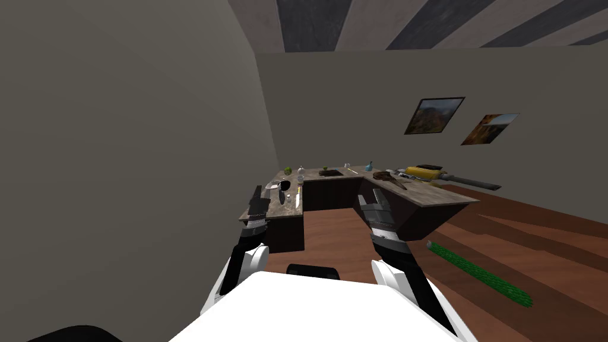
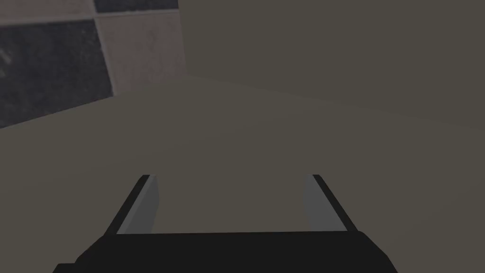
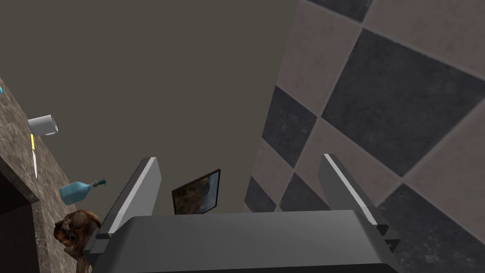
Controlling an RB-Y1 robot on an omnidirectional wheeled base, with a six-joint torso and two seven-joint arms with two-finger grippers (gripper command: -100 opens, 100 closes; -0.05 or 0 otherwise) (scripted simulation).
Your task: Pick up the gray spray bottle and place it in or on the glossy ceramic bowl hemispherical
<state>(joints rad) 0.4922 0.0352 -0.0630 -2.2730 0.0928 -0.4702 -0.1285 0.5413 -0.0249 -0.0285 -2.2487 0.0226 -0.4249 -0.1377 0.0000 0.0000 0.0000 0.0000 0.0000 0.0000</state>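
On the left wing of a U-shaped stone-topped counter, a small grey bottle stands towards the near end; it looks like the spray bottle. Close to it on that wing sits a pale bowl with a black cup beside it. My left gripper is raised by the near end of that wing, open and empty. My right gripper is held up in front of the counter's right wing, also open and empty. Both are well short of the bottle.
The back and right wings carry a white cup, a yellow-handled knife, a blue bottle, a brown object, a dark tray and yellow items. A long green thing lies on the wooden floor to my right.
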